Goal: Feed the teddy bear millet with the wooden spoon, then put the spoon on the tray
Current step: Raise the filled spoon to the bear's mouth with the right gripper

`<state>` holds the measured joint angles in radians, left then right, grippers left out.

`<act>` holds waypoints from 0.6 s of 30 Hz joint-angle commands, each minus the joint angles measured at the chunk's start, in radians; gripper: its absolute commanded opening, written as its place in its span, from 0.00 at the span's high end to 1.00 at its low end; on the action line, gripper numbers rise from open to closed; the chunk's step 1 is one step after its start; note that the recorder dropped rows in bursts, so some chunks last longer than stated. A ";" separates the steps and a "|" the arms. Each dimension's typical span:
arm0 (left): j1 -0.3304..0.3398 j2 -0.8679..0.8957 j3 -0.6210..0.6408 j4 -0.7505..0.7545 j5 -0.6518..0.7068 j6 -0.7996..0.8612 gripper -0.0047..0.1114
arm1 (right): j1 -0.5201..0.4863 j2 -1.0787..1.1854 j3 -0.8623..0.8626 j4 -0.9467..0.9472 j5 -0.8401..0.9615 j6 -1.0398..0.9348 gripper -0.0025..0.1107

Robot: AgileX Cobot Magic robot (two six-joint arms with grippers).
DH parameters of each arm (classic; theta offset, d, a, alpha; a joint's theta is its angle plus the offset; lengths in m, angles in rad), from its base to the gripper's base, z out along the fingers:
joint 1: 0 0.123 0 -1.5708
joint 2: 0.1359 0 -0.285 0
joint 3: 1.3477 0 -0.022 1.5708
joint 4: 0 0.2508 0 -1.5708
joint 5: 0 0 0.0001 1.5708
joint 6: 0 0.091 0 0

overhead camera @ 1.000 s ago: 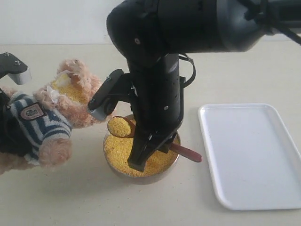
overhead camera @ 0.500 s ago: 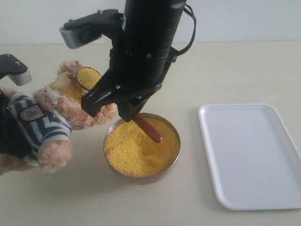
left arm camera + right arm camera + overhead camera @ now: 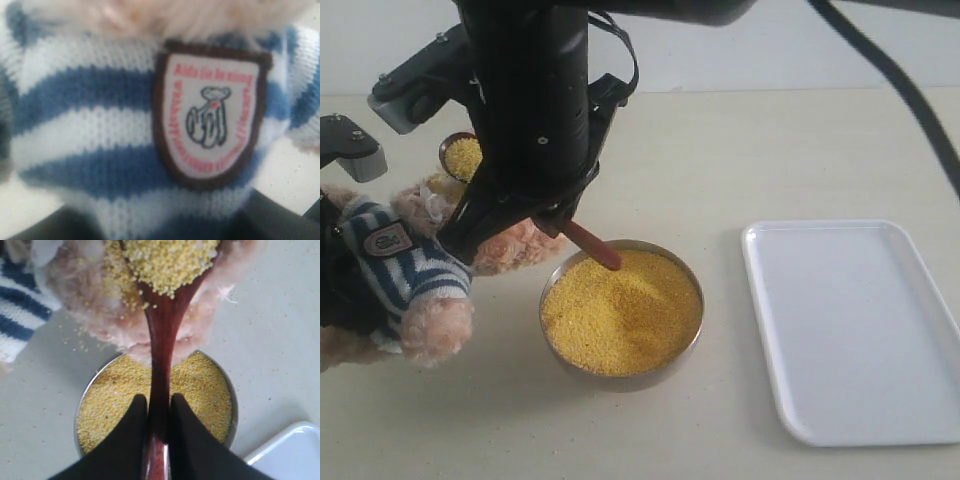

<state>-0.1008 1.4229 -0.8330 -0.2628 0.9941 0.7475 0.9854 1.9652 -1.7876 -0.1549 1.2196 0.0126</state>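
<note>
Wooden spoon point(image 3: 591, 245) handle partly behind right arm point(image 3: 535, 110)

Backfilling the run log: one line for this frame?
step: feeding | right pincer: shut on spoon handle | spoon: loaded with millet, over bear face | bowl: full of millet | tray: apart from bowl

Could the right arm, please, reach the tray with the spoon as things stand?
Likely yes: the right gripper holds the wooden spoon, and only the millet bowl lies between it and the bare white tray.
</note>
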 commanded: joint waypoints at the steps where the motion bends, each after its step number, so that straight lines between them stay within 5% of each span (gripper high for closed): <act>1: -0.005 -0.010 0.001 -0.033 -0.007 0.006 0.93 | 0.000 0.009 -0.012 -0.066 0.001 0.023 0.98; 18: -0.005 -0.010 0.001 -0.043 -0.007 0.013 0.93 | 0.030 0.049 -0.012 -0.251 0.001 0.044 0.98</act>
<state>-0.1008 1.4229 -0.8330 -0.2807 0.9941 0.7518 0.9974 2.0149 -1.7917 -0.3458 1.2196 0.0508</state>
